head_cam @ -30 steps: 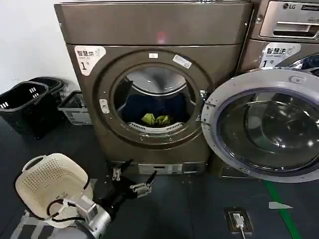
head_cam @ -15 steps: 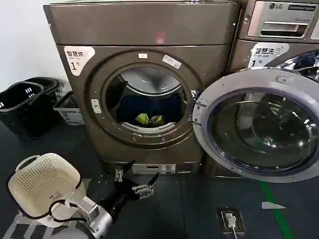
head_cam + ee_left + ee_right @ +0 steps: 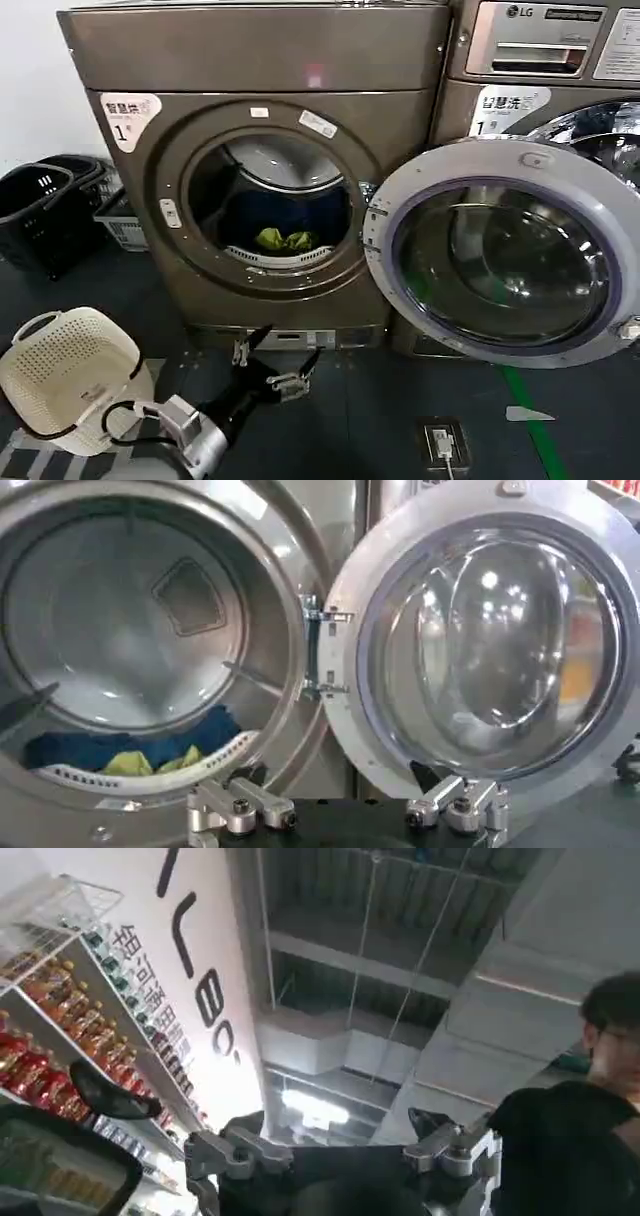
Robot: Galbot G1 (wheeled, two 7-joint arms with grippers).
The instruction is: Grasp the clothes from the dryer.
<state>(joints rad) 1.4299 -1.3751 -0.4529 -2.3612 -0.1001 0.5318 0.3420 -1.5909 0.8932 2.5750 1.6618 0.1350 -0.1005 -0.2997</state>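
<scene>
To the left of the left gripper point(image 3: 272, 368) a cream perforated basket point(image 3: 60, 365) stands upright on the dark floor point(image 3: 370, 420), with black baskets point(image 3: 40, 215) farther back against the white wall. The gripper itself hovers low, just in front of the dryer's point(image 3: 250, 60) base panel, fingers spread apart and holding nothing. Above and beyond it, inside the round drum opening, the clothes point(image 3: 284, 239) sit at the front lip, resting on something dark blue. To its right the dryer door point(image 3: 500, 265) hangs swung wide open, and the LG machine point(image 3: 545, 45) stands behind that.

The likely trouble: rising from so low, the fingers could strike the opening's lower rim, or close on the blue fabric rather than the lime piece.

The right gripper point(image 3: 345, 1153) points up at a ceiling, its fingers spread and empty.
</scene>
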